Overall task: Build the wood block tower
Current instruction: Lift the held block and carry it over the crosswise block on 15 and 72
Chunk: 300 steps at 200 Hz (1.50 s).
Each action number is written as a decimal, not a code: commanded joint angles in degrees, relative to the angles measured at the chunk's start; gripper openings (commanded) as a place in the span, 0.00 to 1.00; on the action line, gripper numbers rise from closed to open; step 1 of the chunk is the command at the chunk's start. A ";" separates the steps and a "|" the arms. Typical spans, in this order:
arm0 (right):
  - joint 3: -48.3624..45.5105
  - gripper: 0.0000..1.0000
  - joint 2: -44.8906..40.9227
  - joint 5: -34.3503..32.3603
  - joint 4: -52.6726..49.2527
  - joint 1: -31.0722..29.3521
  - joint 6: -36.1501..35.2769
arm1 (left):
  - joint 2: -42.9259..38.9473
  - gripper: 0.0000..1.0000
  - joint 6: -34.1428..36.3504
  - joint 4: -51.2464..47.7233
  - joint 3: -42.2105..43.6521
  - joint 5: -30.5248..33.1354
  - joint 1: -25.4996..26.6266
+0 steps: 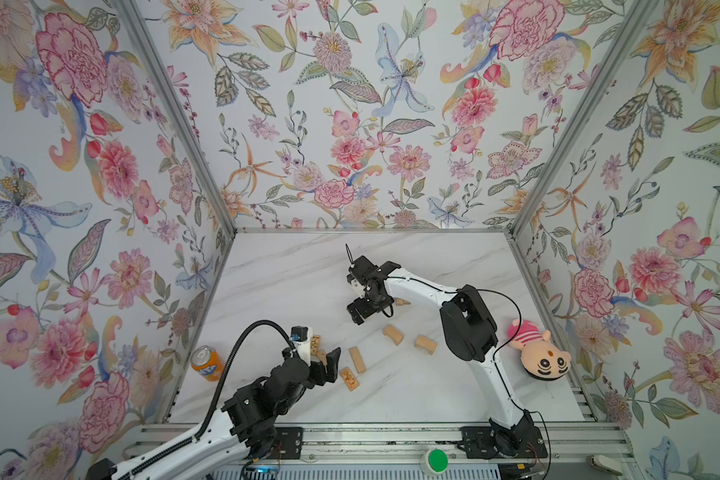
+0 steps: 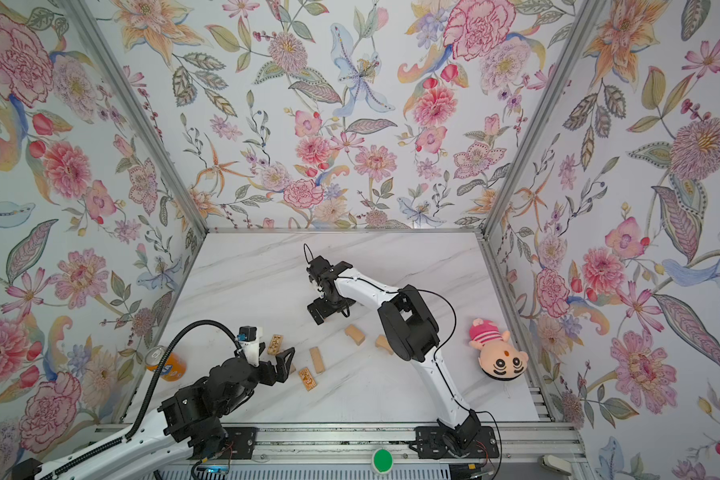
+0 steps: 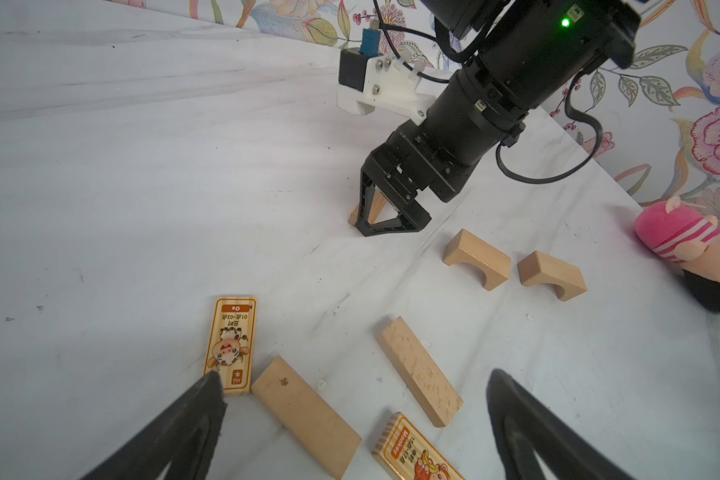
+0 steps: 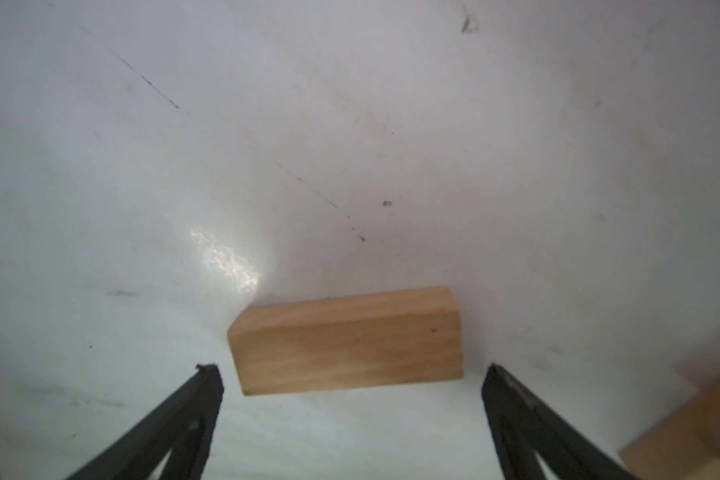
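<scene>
Mid-way across the white marble table, the open right pincer straddles a tan wooden block, likely the tower's base; the open left pincer should bring another.

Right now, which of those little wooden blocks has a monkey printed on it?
The printed block labelled Monkey, lying closest to the table's front edge. The other printed block reads Ox; the rest are plain wood.
</scene>
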State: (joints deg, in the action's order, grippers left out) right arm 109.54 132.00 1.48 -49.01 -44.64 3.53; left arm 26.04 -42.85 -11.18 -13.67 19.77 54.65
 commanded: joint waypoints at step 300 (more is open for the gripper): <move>6.57 0.69 3.29 -1.92 -4.16 -0.59 0.48 | 1.65 0.99 2.67 -1.15 -3.24 1.24 -0.82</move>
State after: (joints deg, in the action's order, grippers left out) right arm 115.18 136.22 1.17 -51.68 -44.93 1.21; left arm 27.49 -41.74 -12.84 -14.81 19.97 54.63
